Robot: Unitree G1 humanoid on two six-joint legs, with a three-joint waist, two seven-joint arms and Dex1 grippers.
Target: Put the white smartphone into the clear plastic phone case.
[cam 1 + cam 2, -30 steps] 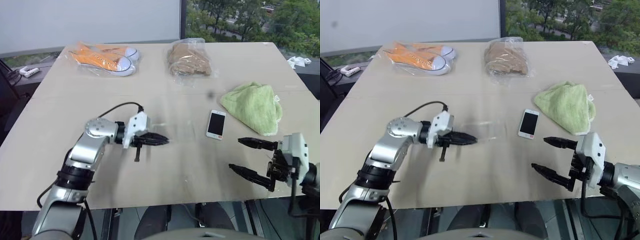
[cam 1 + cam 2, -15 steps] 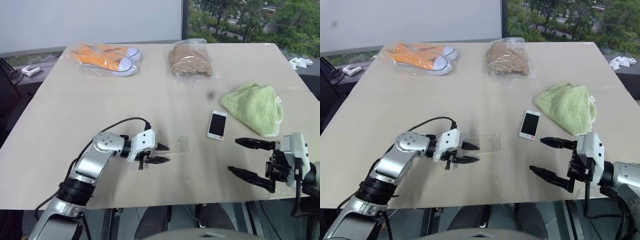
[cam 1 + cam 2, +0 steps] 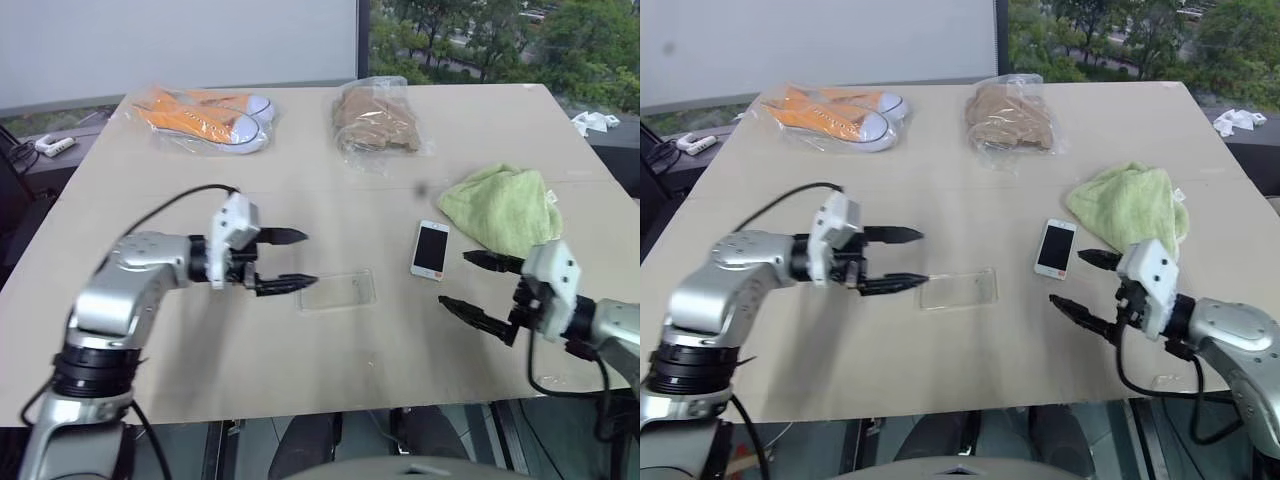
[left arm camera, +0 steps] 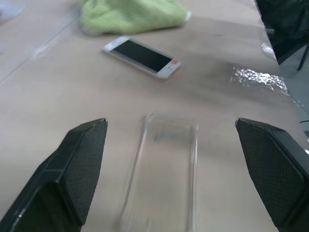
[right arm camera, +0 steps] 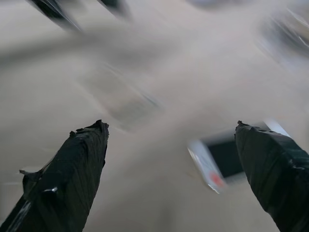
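Observation:
The white smartphone lies face up on the table, just left of the green cloth. The clear plastic phone case lies flat at mid table, left of the phone and apart from it. My left gripper is open and empty, pointing right, with its lower fingertip just short of the case's left end. In the left wrist view the case lies between the spread fingers, with the phone beyond. My right gripper is open and empty, its tips just right of the phone's near end.
Orange sneakers in a clear bag and a brown item in a clear bag lie at the far side. The green cloth sits at the right. A crinkled bit of clear plastic lies near the front right edge.
My left gripper went from shut to open and drew back to the left and up, leaving the case flat on the table. My right gripper moved in towards the phone, still open.

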